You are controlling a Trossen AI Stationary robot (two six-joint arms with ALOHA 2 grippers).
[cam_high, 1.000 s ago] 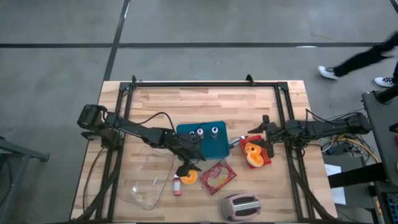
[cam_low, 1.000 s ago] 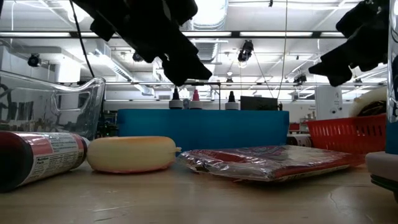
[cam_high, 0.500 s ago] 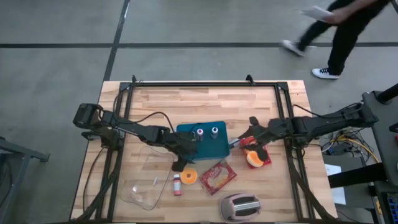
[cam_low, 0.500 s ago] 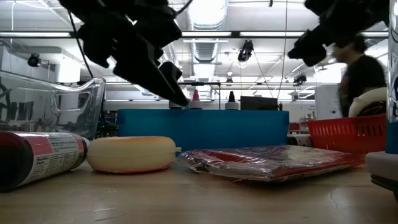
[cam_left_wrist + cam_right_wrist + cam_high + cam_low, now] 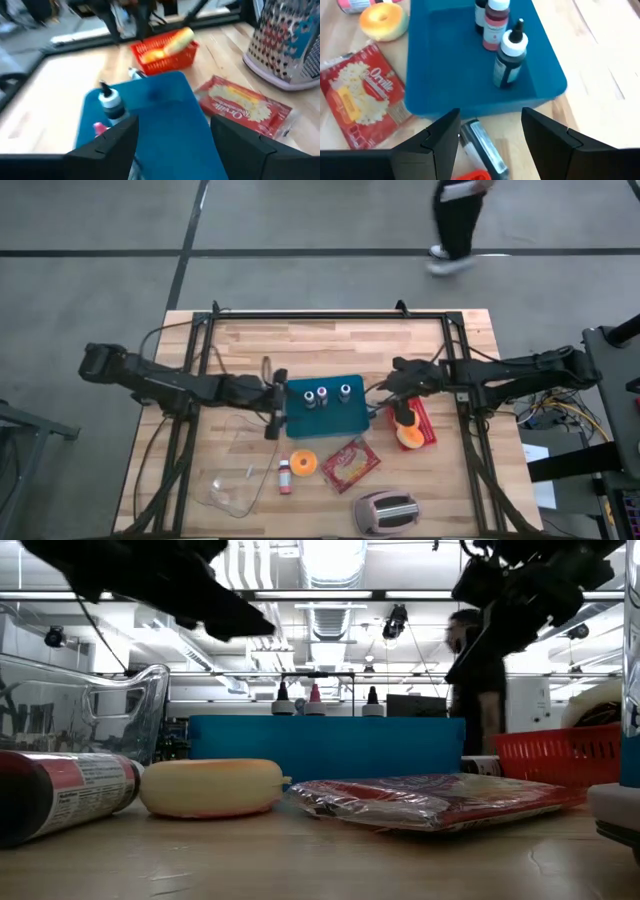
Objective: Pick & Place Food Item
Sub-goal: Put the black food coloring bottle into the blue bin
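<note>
Orange-yellow round food item [image 5: 304, 463] lying flat on the wood table, beside the popcorn packet [image 5: 349, 464], untouched

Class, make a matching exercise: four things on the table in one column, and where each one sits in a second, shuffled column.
Things:
1. small bottles
2. popcorn packet
3. donut
4. glass dish

Places:
A. between the red-capped tube and the packet
B. on the blue tray
C. nearest the table's left edge
D. just above the grater

Pairs: 1-B, 2-D, 3-A, 4-C

You see a pale wood-plank table [image 5: 330, 340] – matt – carrying a smooth blue plastic tray [image 5: 326, 406], a glossy crinkled popcorn packet [image 5: 349, 464] and a clear glass dish [image 5: 238, 465].
</note>
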